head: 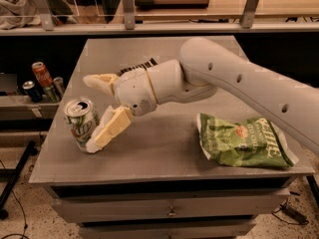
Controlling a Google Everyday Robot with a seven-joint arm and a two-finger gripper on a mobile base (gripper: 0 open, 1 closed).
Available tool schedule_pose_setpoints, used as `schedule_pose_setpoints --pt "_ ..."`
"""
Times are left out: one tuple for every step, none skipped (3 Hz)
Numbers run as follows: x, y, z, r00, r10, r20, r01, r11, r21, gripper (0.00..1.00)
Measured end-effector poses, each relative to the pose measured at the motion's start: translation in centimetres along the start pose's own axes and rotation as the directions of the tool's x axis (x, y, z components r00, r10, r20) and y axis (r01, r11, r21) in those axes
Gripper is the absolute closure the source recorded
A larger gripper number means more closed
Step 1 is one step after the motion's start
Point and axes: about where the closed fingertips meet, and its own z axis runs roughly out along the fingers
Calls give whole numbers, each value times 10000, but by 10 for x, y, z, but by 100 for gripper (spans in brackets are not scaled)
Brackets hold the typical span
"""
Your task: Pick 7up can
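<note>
The 7up can [81, 123], white-silver with a green logo and a shiny top, stands upright near the front left corner of the grey table [164, 153]. My gripper [94, 111] is open, reaching in from the right at can height. The near finger [110, 128] touches or nearly touches the can's right side. The far finger [99, 80] sits behind and above the can's top. The can lies at the mouth of the fingers, not enclosed.
A green chip bag [241, 142] lies flat at the table's front right. Left of the table, a lower shelf holds a red soda can [42, 76] and small dark cans [31, 90]. A rail with posts [149, 26] runs behind.
</note>
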Motion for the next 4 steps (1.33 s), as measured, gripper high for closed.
schedule_pose_setpoints --pt "-3 3 8 9995 -54 305 59 9999 -137 17" --pt "-4 7 14 9986 -27 520 40 9997 -238 40" --pt "-3 10 17 9979 4 644 17 9995 -321 64" --pt "-5 9 17 9976 -37 699 63 9993 -378 87"
